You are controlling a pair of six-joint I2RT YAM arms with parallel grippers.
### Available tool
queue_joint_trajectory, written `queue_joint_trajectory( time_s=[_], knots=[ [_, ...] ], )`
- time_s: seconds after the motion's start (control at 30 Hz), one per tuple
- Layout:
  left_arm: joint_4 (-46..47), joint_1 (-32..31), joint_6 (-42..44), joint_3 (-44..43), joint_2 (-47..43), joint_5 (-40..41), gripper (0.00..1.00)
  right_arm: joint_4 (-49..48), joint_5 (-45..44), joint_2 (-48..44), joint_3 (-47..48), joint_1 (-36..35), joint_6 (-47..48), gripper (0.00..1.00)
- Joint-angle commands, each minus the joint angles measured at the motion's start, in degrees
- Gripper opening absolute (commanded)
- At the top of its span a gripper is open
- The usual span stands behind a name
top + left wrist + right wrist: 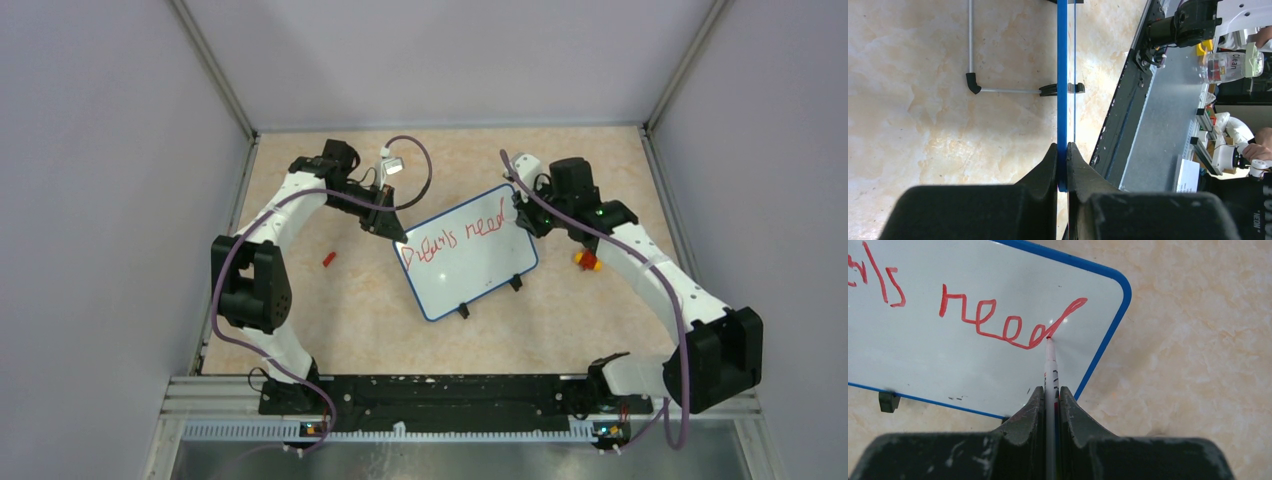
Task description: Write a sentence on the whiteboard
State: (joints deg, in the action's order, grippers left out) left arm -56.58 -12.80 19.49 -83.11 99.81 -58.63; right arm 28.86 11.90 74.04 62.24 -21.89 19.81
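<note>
Red strokes of the sentence point(452, 233), reading roughly "Dreams need", cross the top of the whiteboard point(480, 275), which lies tilted at the centre of the top view. The right gripper point(1051, 391) is clamped tight on the marker point(1050, 362), whose tip touches the board at the last "d", while the left gripper point(1062, 148) pinches the board's blue rim at its upper-left corner. Writing looks about half done; the next move likely calls for lifting the pen and starting a second line on the blank lower half.

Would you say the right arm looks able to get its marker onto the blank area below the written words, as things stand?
Probably yes: the marker in the right claw touches the whiteboard, and nothing lies on the blank surface below the sentence.
</note>
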Motion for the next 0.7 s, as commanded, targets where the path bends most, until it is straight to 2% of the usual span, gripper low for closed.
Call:
queue_joint_trajectory(
  time_s=[0.0,0.33,0.67],
  knots=[
    [1.4,-0.3,1.2,0.3,0.3,1.0,0.00,0.2,0.4,-0.8,-1.3,-0.1,0.2,0.00],
    [1.4,-0.3,1.3,-0.3,0.3,1.7,0.00,2.6,0.1,-0.7,-0.1,-0.1,1.8,0.00],
    [1.8,-0.3,0.7,-1.7,0.8,1.4,0.00,11.7,9.5,-4.1,8.4,-2.5,4.8,0.00]
  ],
)
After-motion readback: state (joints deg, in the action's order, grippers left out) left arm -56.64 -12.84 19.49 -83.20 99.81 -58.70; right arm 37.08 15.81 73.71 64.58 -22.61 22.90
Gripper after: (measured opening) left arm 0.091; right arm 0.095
